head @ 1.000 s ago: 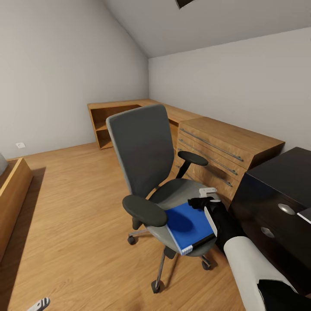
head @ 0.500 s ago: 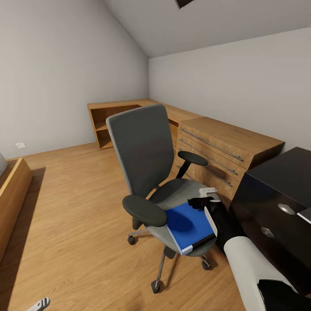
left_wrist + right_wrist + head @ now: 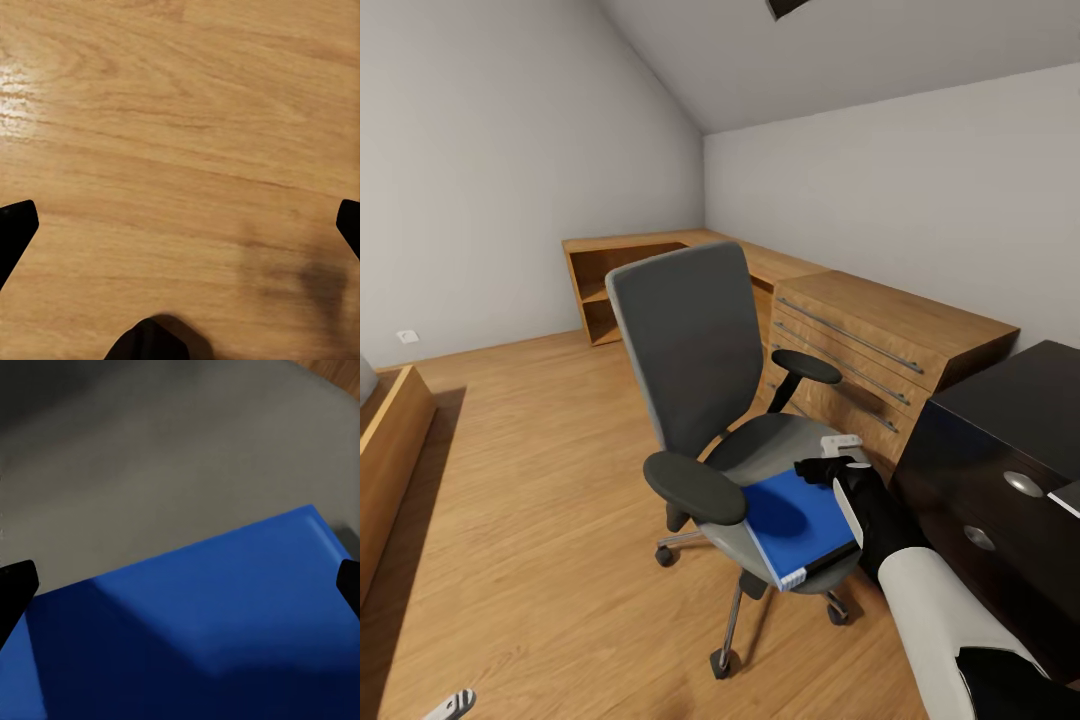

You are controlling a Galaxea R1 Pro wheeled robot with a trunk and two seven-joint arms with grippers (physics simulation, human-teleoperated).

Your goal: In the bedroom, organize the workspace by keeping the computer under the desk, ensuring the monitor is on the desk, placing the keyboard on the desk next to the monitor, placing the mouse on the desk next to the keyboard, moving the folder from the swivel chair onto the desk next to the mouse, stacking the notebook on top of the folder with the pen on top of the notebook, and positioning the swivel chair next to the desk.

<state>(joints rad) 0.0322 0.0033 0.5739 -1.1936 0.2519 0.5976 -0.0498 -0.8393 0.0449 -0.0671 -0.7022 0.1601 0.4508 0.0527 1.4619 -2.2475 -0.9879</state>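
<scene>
The grey swivel chair (image 3: 690, 340) stands on the wood floor just left of the black desk (image 3: 1010, 420). On its seat lies the bright blue folder (image 3: 795, 520), reaching to the seat's front edge. My right gripper (image 3: 828, 470) hovers over the folder's far right corner, open, with nothing between its fingers. In the right wrist view the folder (image 3: 210, 615) lies close below on the grey seat (image 3: 150, 457), and the gripper's black fingertips (image 3: 15, 585) stand wide apart. In the left wrist view my left gripper (image 3: 180, 217) is open over bare floor.
A low light-wood cabinet (image 3: 880, 340) with long metal handles runs along the wall behind the chair, ending in an open shelf (image 3: 610, 280). A wooden frame (image 3: 390, 440) sits at the left. The desk's drawers have round silver knobs (image 3: 1023, 483). A small striped part of my left gripper shows above the floor.
</scene>
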